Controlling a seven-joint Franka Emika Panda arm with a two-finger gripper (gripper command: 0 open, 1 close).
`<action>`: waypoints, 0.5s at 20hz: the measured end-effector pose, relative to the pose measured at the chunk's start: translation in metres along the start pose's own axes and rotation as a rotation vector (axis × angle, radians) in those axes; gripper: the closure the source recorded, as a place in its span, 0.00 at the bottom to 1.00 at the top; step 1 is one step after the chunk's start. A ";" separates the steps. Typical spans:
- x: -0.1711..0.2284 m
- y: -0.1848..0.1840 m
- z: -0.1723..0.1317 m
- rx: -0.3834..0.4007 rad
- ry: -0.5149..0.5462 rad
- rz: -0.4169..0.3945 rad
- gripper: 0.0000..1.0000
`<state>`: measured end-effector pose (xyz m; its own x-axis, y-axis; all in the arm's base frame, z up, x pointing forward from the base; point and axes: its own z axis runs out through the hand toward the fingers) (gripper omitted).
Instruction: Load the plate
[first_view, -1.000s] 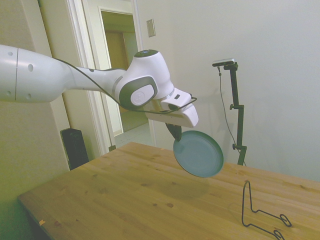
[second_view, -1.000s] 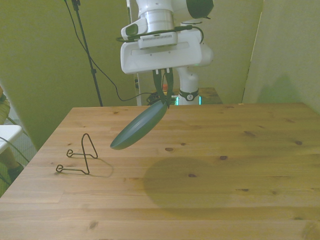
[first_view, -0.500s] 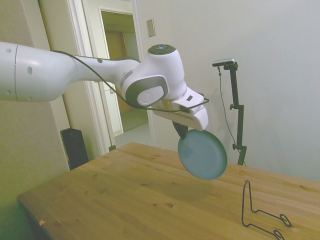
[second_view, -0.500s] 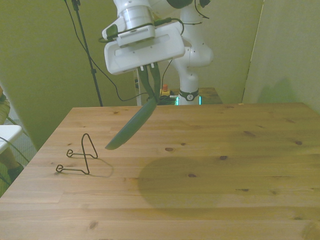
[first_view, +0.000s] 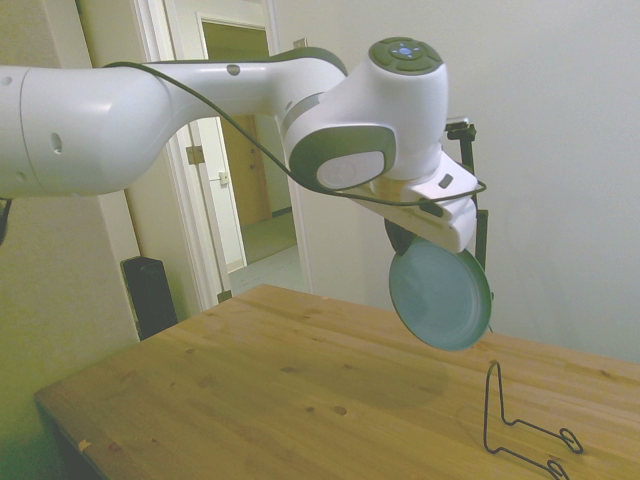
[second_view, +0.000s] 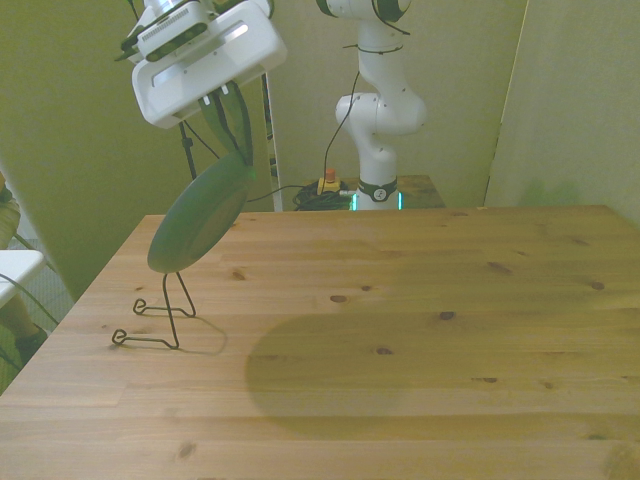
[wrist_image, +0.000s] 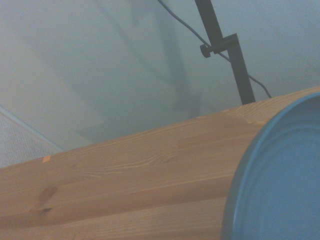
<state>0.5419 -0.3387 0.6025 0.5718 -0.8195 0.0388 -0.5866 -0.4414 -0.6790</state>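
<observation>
We have carried the plate (second_view: 198, 217), clamped by its rim in the jaws, from mid-tabletop to above the wire stand (second_view: 158, 318), ready for lowering.

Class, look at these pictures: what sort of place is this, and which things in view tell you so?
Probably an indoor robotics lab or test room: a white robot arm holds a plate over a bare wooden table, with a doorway behind.

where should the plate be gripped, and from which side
By its rim, from above. The plate is thin and shallow with a raised edge, so only the rim fits between the fingers. The pincer is shut on its upper rim, letting it hang tilted over the wire stand.
</observation>
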 end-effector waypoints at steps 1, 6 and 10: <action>0.005 0.004 -0.001 0.004 -0.002 0.004 1.00; 0.011 0.004 -0.003 0.007 -0.028 0.000 1.00; 0.021 0.014 -0.011 -0.004 -0.064 0.009 1.00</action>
<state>0.5393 -0.3664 0.6020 0.6016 -0.7987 -0.0145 -0.5945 -0.4355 -0.6759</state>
